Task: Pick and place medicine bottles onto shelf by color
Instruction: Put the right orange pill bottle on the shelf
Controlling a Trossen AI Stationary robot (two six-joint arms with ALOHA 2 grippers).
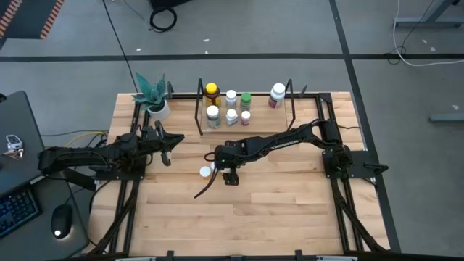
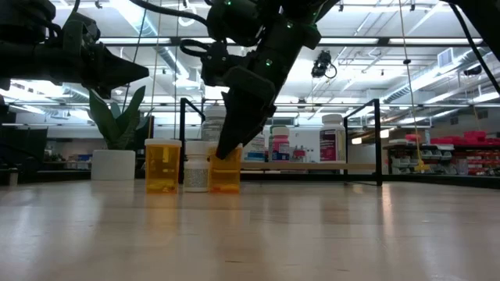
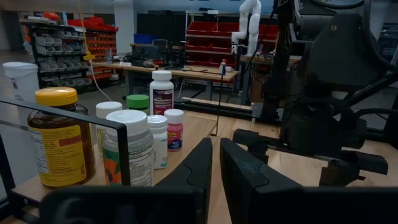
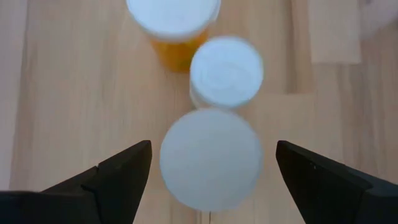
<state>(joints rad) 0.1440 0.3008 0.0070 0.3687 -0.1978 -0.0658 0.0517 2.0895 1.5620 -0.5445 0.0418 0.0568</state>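
High view: right gripper (image 1: 230, 176) hangs over loose medicine bottles (image 1: 206, 172) mid-table, in front of the shelf (image 1: 197, 109), which holds other bottles; left gripper (image 1: 166, 148) waits near the plant pot (image 1: 159, 109).

Low view: three bottles stand together on the table.

Left wrist view: fingers pressed together, holding nothing.

Right wrist view: fingers (image 4: 118, 171) spread wide, straddling a white cap (image 4: 209, 157) without touching.
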